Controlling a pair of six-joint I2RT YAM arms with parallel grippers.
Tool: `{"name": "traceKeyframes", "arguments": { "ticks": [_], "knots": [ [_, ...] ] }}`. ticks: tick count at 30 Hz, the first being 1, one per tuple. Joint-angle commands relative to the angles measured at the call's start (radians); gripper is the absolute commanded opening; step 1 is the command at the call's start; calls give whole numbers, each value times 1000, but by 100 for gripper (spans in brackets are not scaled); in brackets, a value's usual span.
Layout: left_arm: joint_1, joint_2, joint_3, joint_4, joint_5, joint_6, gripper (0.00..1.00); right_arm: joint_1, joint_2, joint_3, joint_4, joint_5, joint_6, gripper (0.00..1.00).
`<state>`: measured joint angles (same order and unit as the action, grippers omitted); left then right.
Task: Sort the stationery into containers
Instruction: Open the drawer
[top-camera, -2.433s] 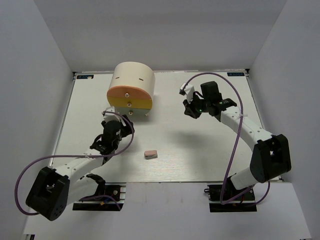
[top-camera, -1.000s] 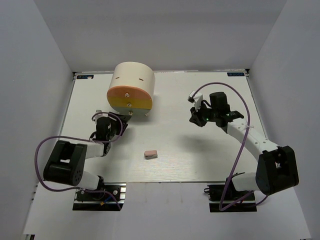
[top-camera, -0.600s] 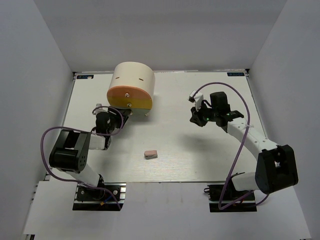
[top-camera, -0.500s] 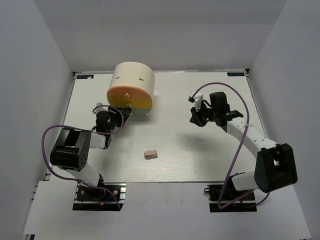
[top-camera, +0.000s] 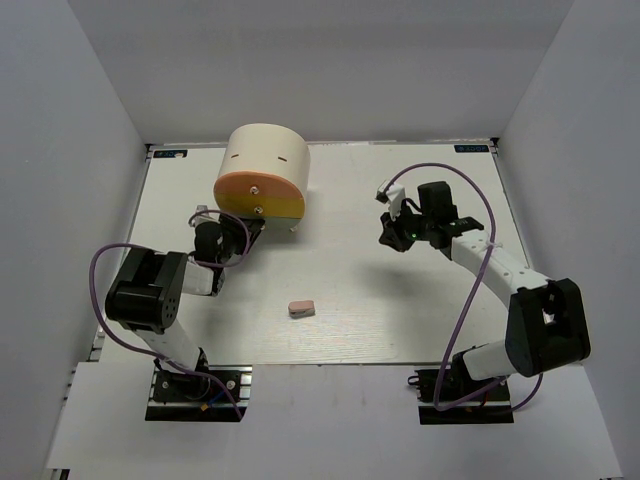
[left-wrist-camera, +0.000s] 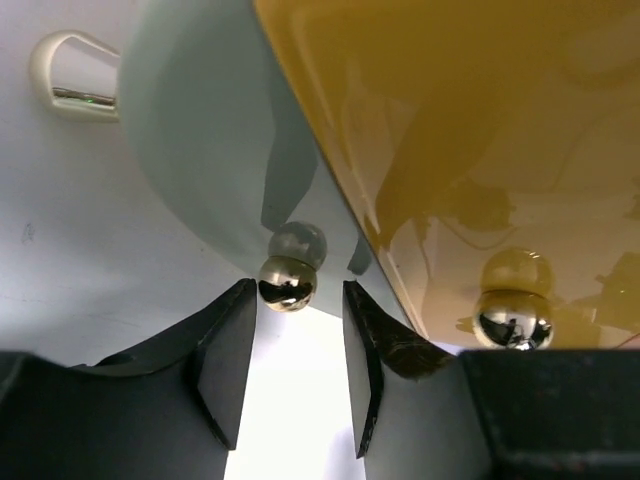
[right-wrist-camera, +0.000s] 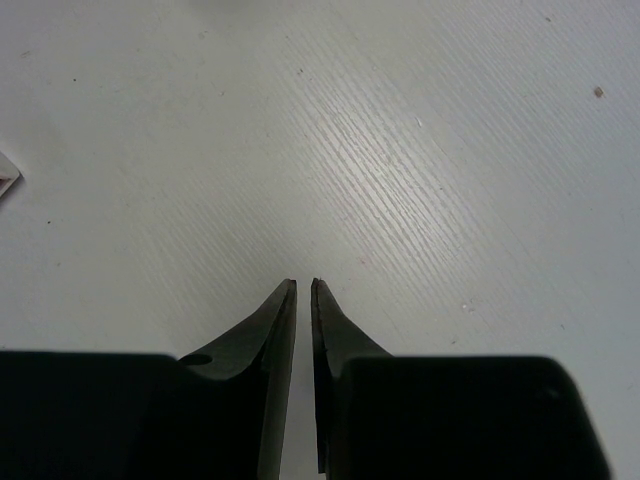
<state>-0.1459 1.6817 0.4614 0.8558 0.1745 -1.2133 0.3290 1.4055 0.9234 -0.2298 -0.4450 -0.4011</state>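
Currently left gripper (left-wrist-camera: 298, 300) straddles the pale drawer's knob (left-wrist-camera: 287, 282) on the chest (top-camera: 262, 180), fingers apart, lined up to pull it; right gripper (right-wrist-camera: 303, 292) fingers nearly together, empty, parked aside. Loose eraser (top-camera: 301, 308) lies on the table (top-camera: 400, 310), well apart from both.

Light: bright, even, from above; white bench (top-camera: 400, 300) nearly washed out, enclosure walls (top-camera: 90, 110) greyer.
Shadows: soft, short, beside the chest (top-camera: 262, 165).
Glare: glossy yellow drawer (left-wrist-camera: 480, 130) mirrors its knob (left-wrist-camera: 511, 318); both knobs glint.
Focus: left wrist close-up slightly soft; right wrist bench grain crisp.
Dark areas: tool fingers (right-wrist-camera: 275, 330) black, featureless.
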Motion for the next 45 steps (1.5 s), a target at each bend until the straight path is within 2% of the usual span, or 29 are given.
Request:
{"name": "traceKeyframes", "arguments": {
  "ticks": [1,3,11,16,21,30,38,39,40,41,42,44,45],
  "knots": [
    [6,6,33,37,7,9,49,-4,12,51,14,-21,-8,17],
    [6,15,33,37,6,9,45,-2,13,55,14,-21,-8,17],
    [6,46,42,77,6,9,38,-5,13,52,9,-24,-8,17],
    [6,55,42,77,6,9,29,-7,12,48,9,-23,-10,17],
    [6,23,10,77,17,9,27,-4,10,51,9,-24,-10,17],
    [-12,-125,-142,68,26,28,25,-2,23,58,7,-38,-10,17],
    [-12,-280,-243,-27,45,60,25,1,21,72,-12,-60,-30,17],
    [-12,-307,-257,-38,45,70,25,5,23,74,-19,-82,-48,24],
    [-12,-319,-257,-50,45,70,31,5,26,77,-31,-96,-60,28],
    [-12,-329,-270,-61,45,70,41,7,29,81,-60,-119,-86,32],
    [-12,-341,-270,-61,45,81,61,7,36,87,-74,-177,-114,39],
    [-1,-341,-270,-80,45,92,81,13,47,103,-124,-248,-166,49],
    [-1,-341,-261,-80,55,92,85,15,53,104,-132,-259,-176,53]
  ]
}}
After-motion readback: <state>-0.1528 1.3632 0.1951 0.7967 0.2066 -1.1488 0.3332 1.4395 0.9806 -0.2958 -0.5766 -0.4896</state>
